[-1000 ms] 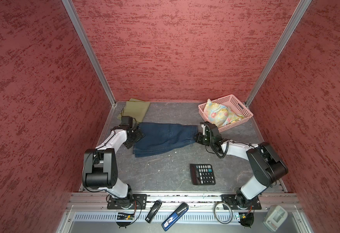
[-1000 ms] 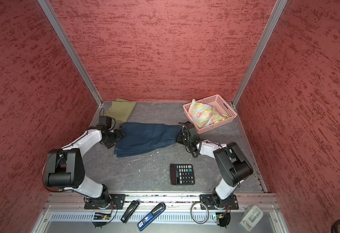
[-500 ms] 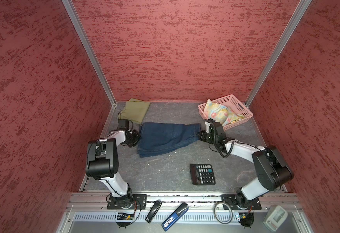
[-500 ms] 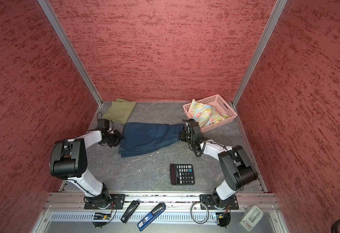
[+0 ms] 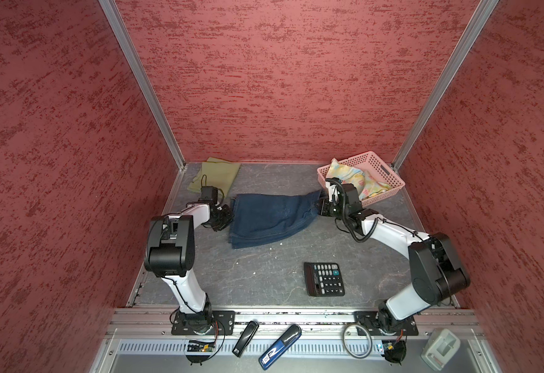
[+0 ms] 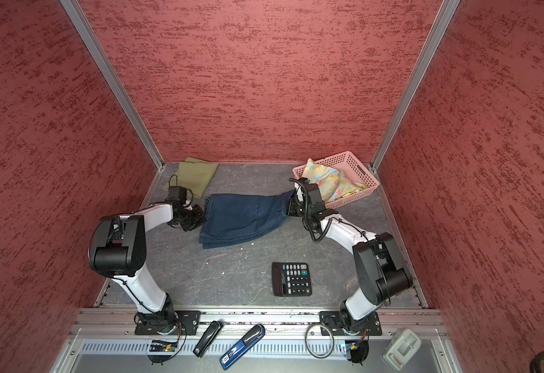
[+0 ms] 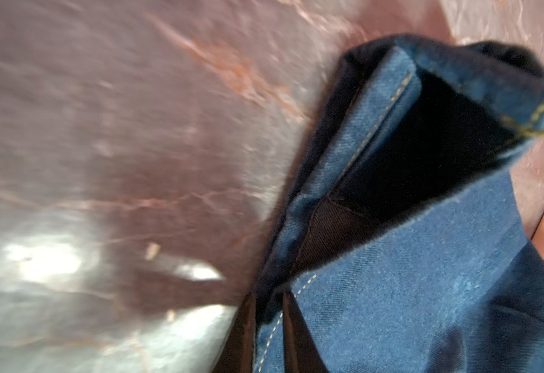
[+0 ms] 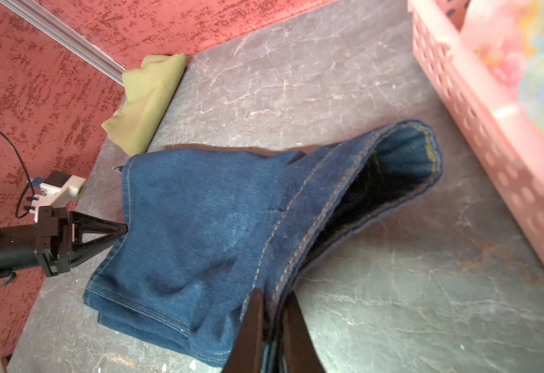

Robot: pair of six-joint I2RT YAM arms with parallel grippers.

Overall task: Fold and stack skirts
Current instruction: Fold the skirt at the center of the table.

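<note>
Dark blue denim skirt (image 5: 270, 216), pink basket (image 5: 387, 193)

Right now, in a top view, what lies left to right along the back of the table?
Olive skirt → denim skirt → basket

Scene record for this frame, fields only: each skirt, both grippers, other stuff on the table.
denim skirt: mid-table, spanning between the two grippers
left gripper: shut on one end of the denim skirt
right gripper: shut on the opposite end
olive skirt: folded, far left corner
floral skirt: bunched in the basket
basket: far right corner
calculator: near side, apart from all cloth
</note>
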